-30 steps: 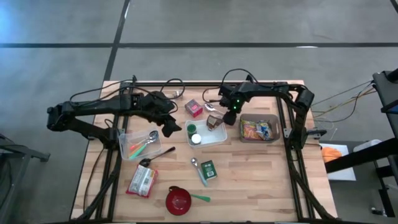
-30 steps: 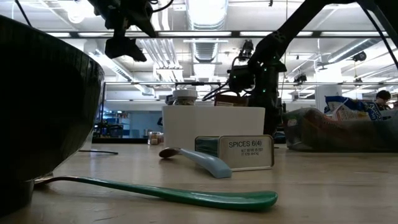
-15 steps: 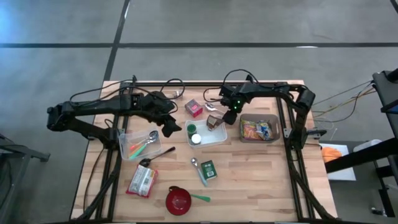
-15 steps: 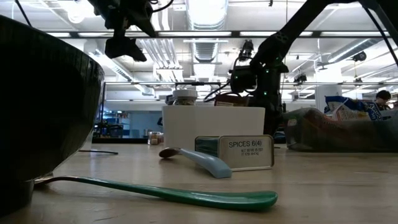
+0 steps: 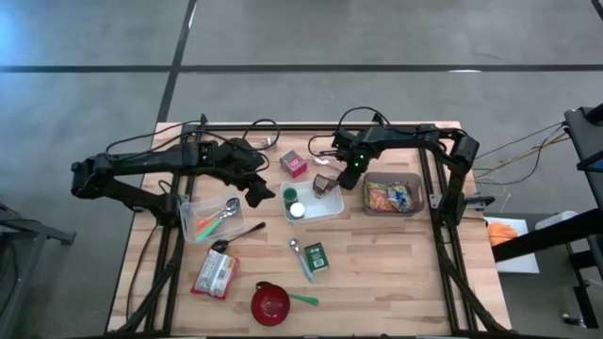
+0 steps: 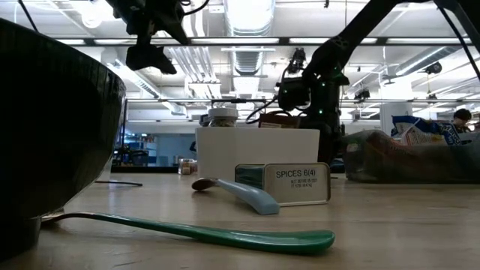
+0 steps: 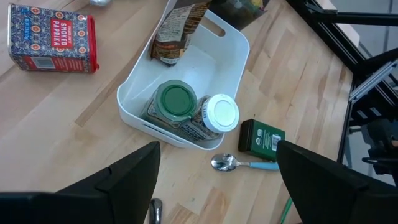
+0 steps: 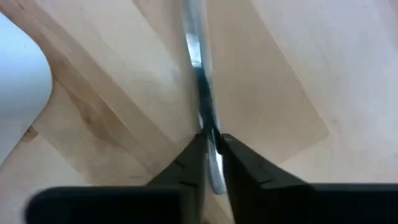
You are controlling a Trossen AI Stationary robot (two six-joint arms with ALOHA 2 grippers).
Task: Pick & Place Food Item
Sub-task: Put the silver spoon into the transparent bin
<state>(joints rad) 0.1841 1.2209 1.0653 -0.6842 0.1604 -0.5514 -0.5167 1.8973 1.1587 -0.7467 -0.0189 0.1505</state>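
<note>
I have the right gripper (image 5: 350, 175) down low at the back of the worktop (image 5: 396, 254), just beside the far corner of the white bin (image 5: 316, 218). Its jaws are pinched tight on a thin shiny metal thing (image 8: 200, 74) that lies on the wood. That metal thing is a spoon.

The left gripper (image 5: 261, 193) hangs up in the air, near the other side of the white bin. Its jaws are wide apart and nothing is in them.

What I am after is that metal spoon. A brown packet (image 5: 326, 185) leans in the white bin, at the end near the right gripper. Two jars lie in the same bin, one with a green lid (image 7: 178, 99) and one with a white lid (image 7: 222, 112), touching side by side. A red spice box (image 7: 53, 38) sits on the wood behind the bin. A small green tin (image 7: 262, 138) and a spoon (image 7: 239, 165) lie in front of it.
</note>
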